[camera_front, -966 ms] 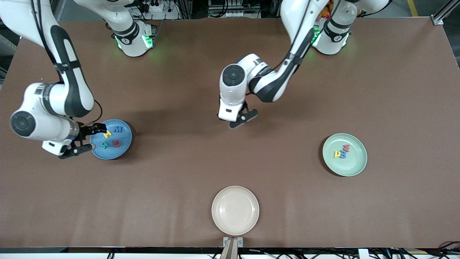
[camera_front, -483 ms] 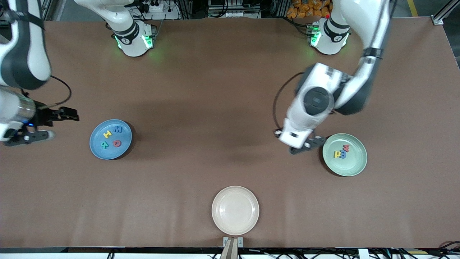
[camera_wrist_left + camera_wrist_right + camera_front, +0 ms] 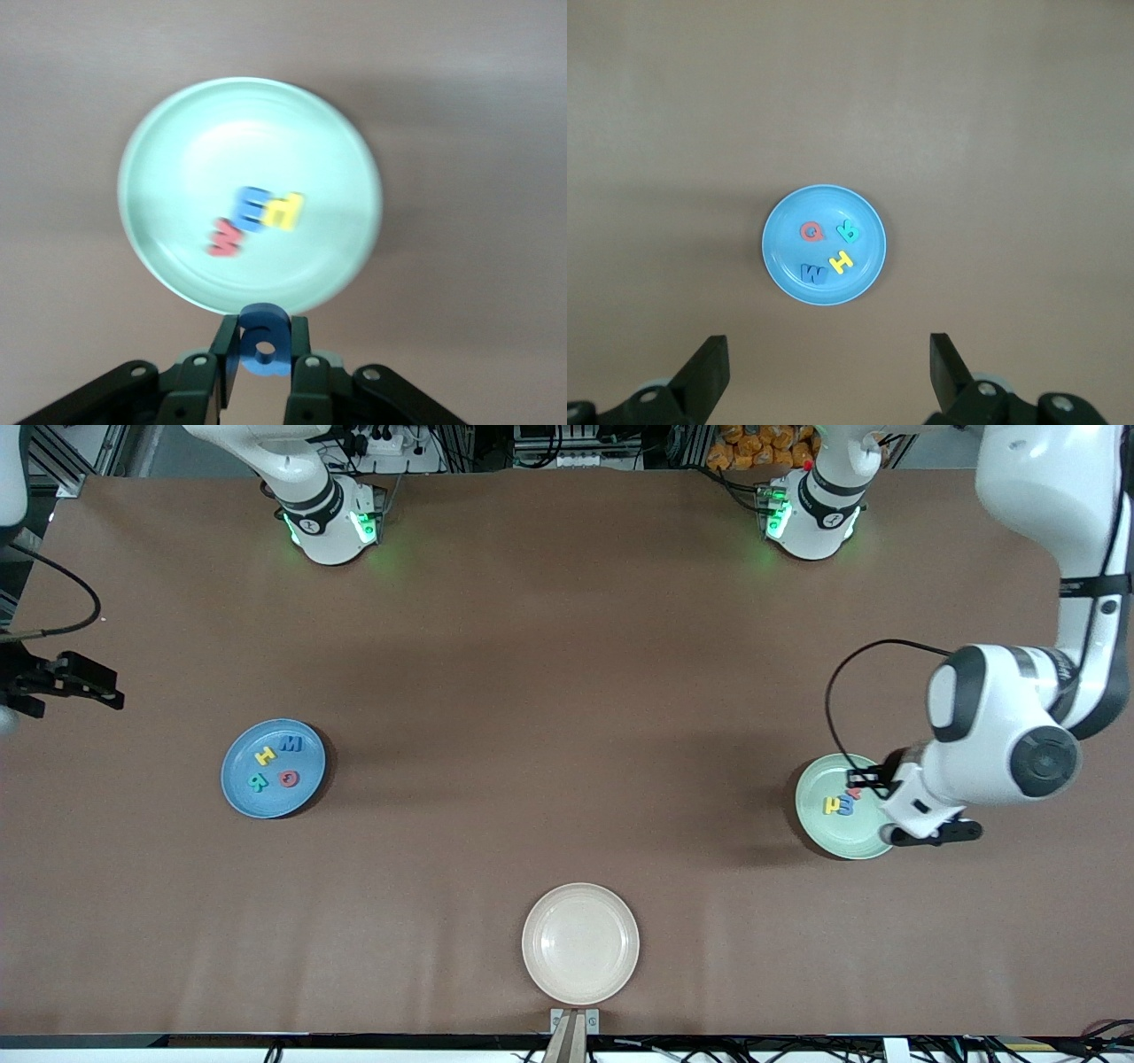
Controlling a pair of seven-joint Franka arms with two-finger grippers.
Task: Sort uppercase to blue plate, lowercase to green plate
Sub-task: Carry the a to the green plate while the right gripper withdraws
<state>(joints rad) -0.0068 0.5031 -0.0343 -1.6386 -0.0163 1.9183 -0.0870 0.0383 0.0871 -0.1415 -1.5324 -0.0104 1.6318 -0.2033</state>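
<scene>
The left gripper (image 3: 912, 815), clamped on the blue a (image 3: 264, 341), has swung from mid-table toward 3 o'clock and now hangs over the green plate (image 3: 819, 828). The right gripper (image 3: 53, 691), jaws wide, has left the blue plate (image 3: 244, 797) and drawn off toward 9 o'clock, to the table edge.

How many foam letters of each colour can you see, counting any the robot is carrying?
Yellow letters: 2
Blue letters: 3, the last held in the left gripper
Red letters: 2
Green letters: 1
Total: 8
</scene>
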